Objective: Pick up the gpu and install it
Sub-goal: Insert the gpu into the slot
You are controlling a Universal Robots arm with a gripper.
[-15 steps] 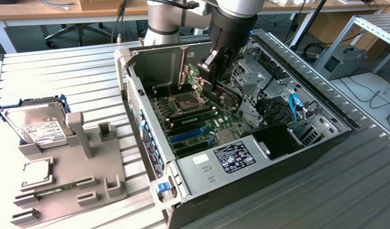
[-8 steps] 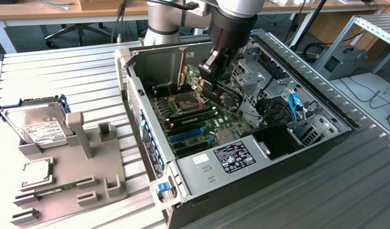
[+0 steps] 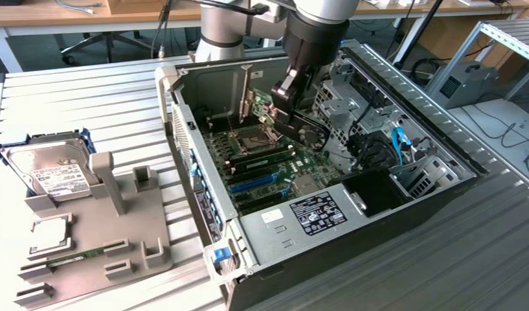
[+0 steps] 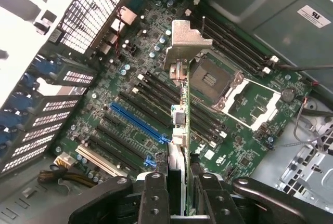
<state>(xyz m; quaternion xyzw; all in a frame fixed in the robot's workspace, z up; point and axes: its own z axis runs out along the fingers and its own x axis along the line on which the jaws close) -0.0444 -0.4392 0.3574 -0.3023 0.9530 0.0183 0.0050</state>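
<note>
Hardware sits on a grey holder (image 3: 100,240) at the exterior view's left: a silver hard drive (image 3: 48,170) standing at its far end and a narrow green memory stick (image 3: 78,255) lying in a slot near me. All of it rests on the slatted tabletop (image 3: 83,103).

Moving right, the open computer case (image 3: 333,194) lies on its side with the motherboard (image 3: 264,162) exposed. My tool (image 4: 176,193) hangs inside it, over the far part of the board, and its fingers (image 4: 154,200) are pinching the gpu (image 4: 179,115) edge-on. In the wrist view the card runs away from the tool with its silver bracket (image 4: 186,39) at the far end, above the long memory slots; the blue slot (image 4: 139,123) lies just beside the card's line. I cannot tell whether the card's edge touches any slot yet.

My worry is alignment. I judge that if the card comes down tilted or one slot over, its edge would jam on the slot wall or scrape nearby components. The bracket could also catch the case's rear frame. A thin-edge grip like this may let the card pivot under pushing force.
</note>
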